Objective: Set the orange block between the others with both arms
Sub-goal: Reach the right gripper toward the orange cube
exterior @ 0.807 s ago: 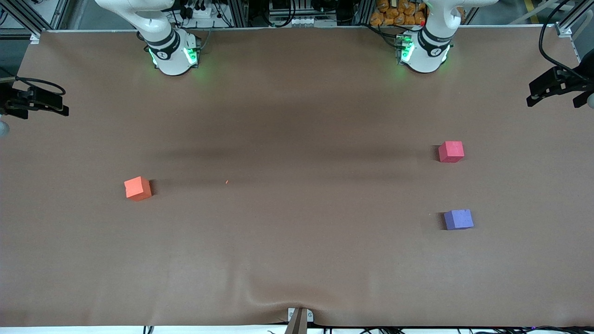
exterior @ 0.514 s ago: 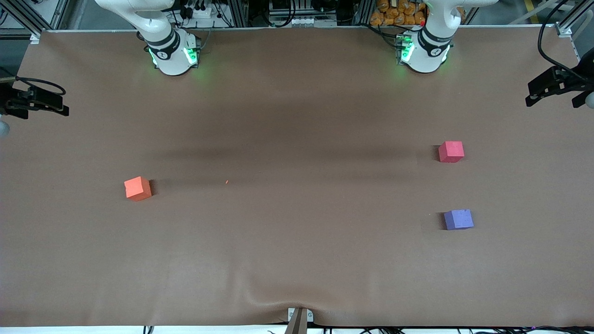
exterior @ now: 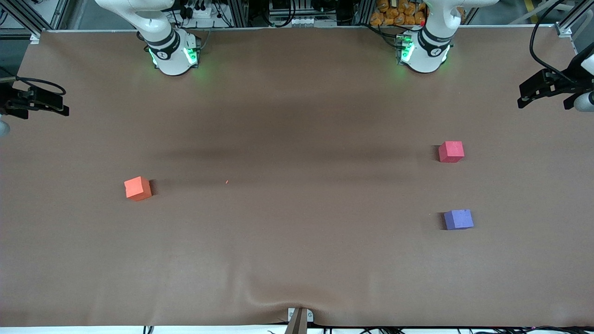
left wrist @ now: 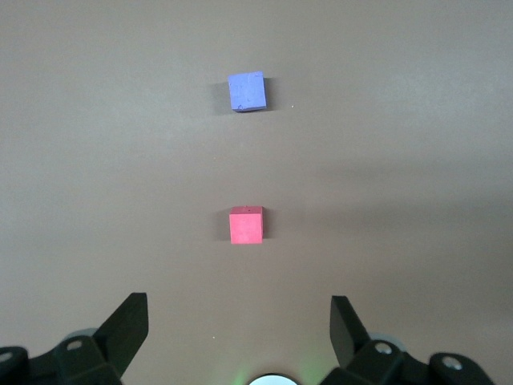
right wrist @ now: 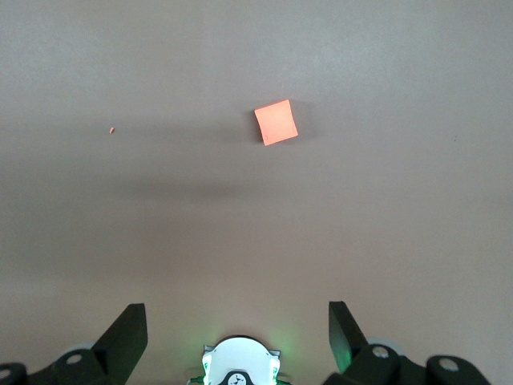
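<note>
So the orange block (exterior: 138, 188) is sitting by itself toward the right arm's end of the table, well apart from the other two cubes, and it's turned a bit so its edges don't line up with the table edge. The pinkish-red cube (exterior: 451, 151) and the purple-blue cube (exterior: 458, 219) are both down at the left arm's end, the purple-blue one nearer the front camera, with a bare gap of brown table (exterior: 297, 260) between them where the orange one has to end up. That's the whole geometry problem right there: the block is on the right arm's end, the slot is on the left arm's, so my guess is the right arm grabs it and hands it across. The right gripper (right wrist: 236, 321) hangs high over its end of the table with the jaws spread wide and nothing in them; the block shows ahead of it in its wrist view, rotated, so it'll probably need a wrist twist to square up. The left gripper (left wrist: 240, 317) is also wide open and empty, high over its end, looking down on the two cubes. There's a tiny orange crumb (exterior: 227, 182) on the table too, nothing near it.
</note>
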